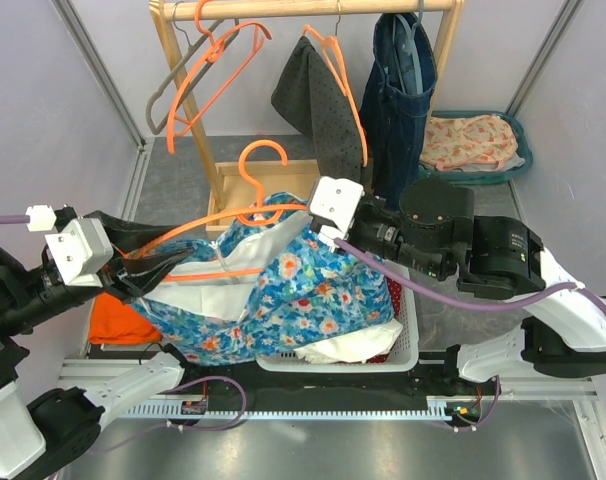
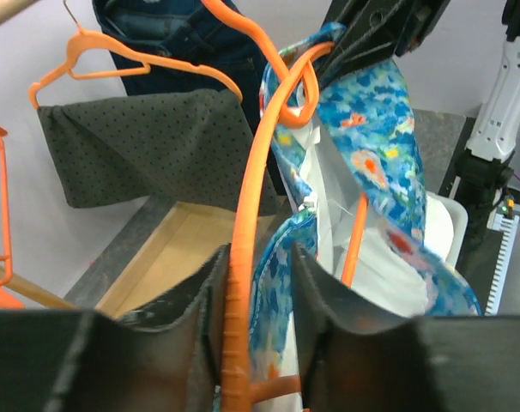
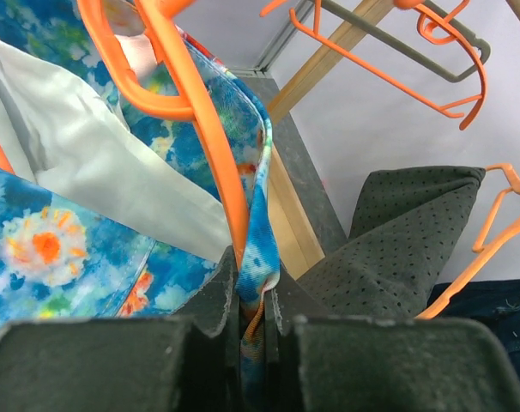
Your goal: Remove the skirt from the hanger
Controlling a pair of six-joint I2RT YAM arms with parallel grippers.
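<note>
The blue floral skirt point(image 1: 283, 290) with a white lining drapes over a white basket, still threaded on an orange hanger point(image 1: 188, 232). My left gripper point(image 1: 155, 268) is opening around the hanger's arm point(image 2: 251, 189), with the skirt's edge point(image 2: 277, 283) also between the fingers. My right gripper point(image 1: 321, 232) is shut on the skirt's waistband point(image 3: 258, 249), right beside the hanger's other arm point(image 3: 204, 129). The hanger's hook point(image 1: 261, 165) is free of the rail.
A white basket point(image 1: 408, 340) lies under the skirt, with an orange cloth point(image 1: 118, 320) to its left. The wooden rack point(image 1: 183, 110) behind holds empty hangers point(image 1: 223, 70), a grey dotted garment point(image 1: 318, 100) and a denim one point(image 1: 398, 90). A teal tray point(image 1: 518, 135) sits at the back right.
</note>
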